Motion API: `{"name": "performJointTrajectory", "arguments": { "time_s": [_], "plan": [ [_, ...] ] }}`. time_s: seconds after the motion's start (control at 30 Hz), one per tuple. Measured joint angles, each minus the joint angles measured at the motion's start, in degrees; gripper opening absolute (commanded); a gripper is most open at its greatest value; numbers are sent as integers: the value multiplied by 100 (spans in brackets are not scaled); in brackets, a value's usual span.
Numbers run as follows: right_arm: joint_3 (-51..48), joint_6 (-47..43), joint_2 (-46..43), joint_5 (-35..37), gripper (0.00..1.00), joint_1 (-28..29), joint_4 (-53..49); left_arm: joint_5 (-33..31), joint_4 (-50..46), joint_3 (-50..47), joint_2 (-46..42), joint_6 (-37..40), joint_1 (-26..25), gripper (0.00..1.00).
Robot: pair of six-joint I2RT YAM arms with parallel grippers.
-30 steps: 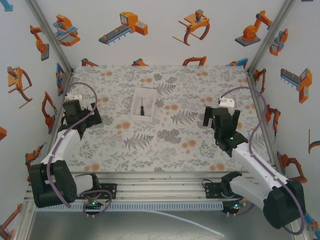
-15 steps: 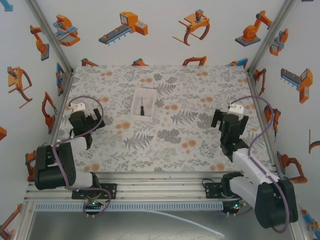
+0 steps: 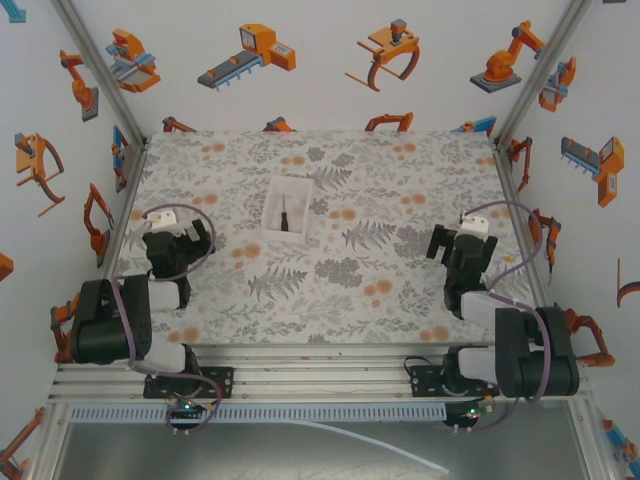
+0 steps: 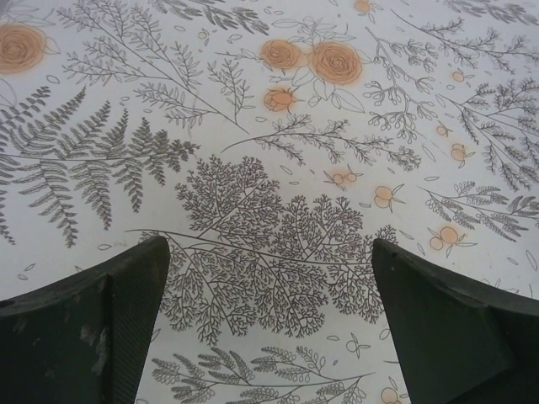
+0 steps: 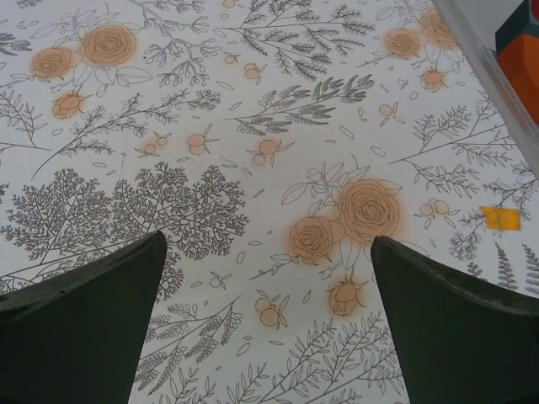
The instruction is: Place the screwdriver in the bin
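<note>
I see the screwdriver [image 3: 285, 220] lying inside the bin [image 3: 299, 198], so I judge the job done. The left fingers [image 4: 84, 328] and right fingers [image 5: 459, 324] are spread and empty over the surface [image 3: 350, 285]. My only worry is a stray reach knocking the bin.

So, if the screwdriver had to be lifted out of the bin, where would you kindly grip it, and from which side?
Probably the thicker black handle end of the screwdriver, coming from straight above. It lies flat along the length of the bin, whose low walls would likely block a sideways approach, so pinch across the handle's width.
</note>
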Motion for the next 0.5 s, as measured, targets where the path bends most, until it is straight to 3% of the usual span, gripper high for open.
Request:
{"name": "performJointTrajectory", "arguments": {
  "time_s": [0.17,0.33,0.5],
  "plan": [
    [0,-4,297,-284,99,-186,490,-15,133,-153,192,24,0,97],
    [33,-46,1279,-584,99,-280,1161,-57,13,98,186,61,-52,97],
    [470,-74,1541,-879,99,-291,745,-238,-485,531,186,247,-299,97]
  ]
}}
